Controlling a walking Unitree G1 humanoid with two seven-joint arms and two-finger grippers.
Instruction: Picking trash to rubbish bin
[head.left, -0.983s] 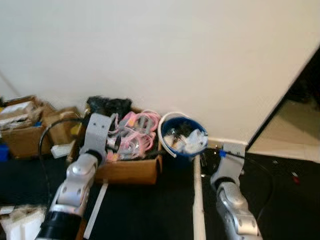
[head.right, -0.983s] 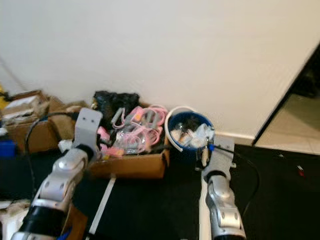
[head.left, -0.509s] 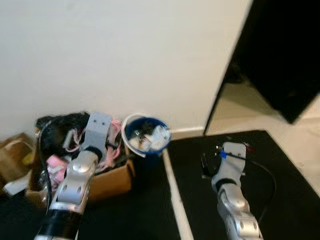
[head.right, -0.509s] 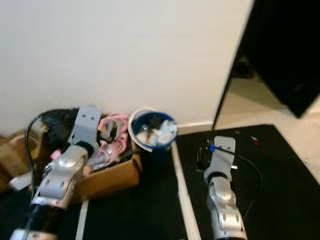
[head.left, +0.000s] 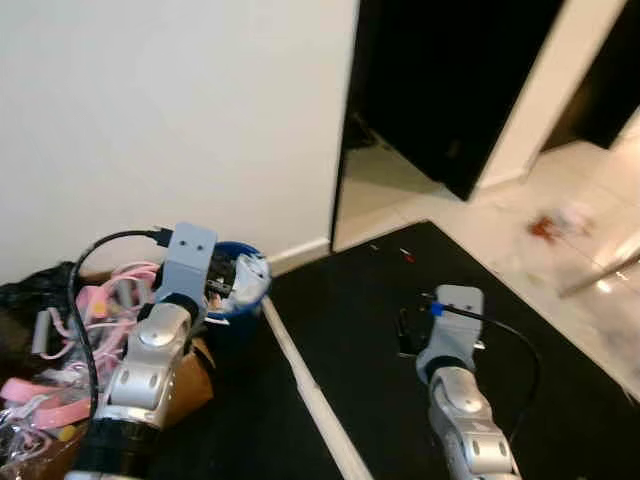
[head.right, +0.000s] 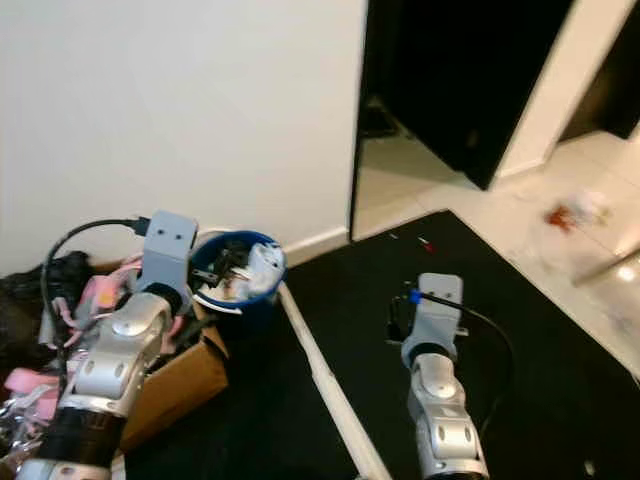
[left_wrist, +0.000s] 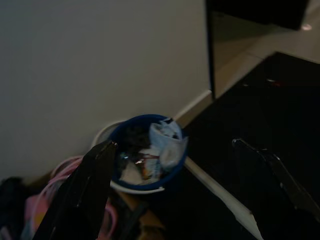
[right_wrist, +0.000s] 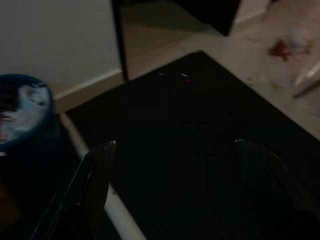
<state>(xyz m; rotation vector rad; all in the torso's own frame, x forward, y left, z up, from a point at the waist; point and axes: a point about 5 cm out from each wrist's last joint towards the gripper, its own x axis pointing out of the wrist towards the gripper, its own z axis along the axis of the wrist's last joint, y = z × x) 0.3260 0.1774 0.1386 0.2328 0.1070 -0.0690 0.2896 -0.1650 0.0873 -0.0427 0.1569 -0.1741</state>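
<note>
A blue rubbish bin (head.right: 238, 278) full of crumpled white and dark waste stands against the white wall. My left arm (head.left: 160, 330) reaches toward it; in the left wrist view the left gripper (left_wrist: 174, 144) is open and empty, its fingers framing the bin (left_wrist: 147, 155). My right arm (head.left: 450, 360) hovers over the black mat (head.left: 400, 280). The right gripper (right_wrist: 175, 144) is open with nothing between its fingers. A crumpled red and white piece of trash (head.left: 558, 222) lies on the pale tiled floor at the far right, well beyond both grippers.
A cardboard box (head.right: 180, 385) holding pink cables (head.left: 60, 390) sits left of the bin. A white strip (head.left: 300, 385) runs along the mat's left edge. A dark doorway (head.left: 440, 80) opens behind the mat. A shiny metal leg stands on the tiles.
The whole view has swung to the right: the bin and box slid to the picture's left, and the doorway, tiled floor and red-white trash came into sight. Both arms keep their pose.
</note>
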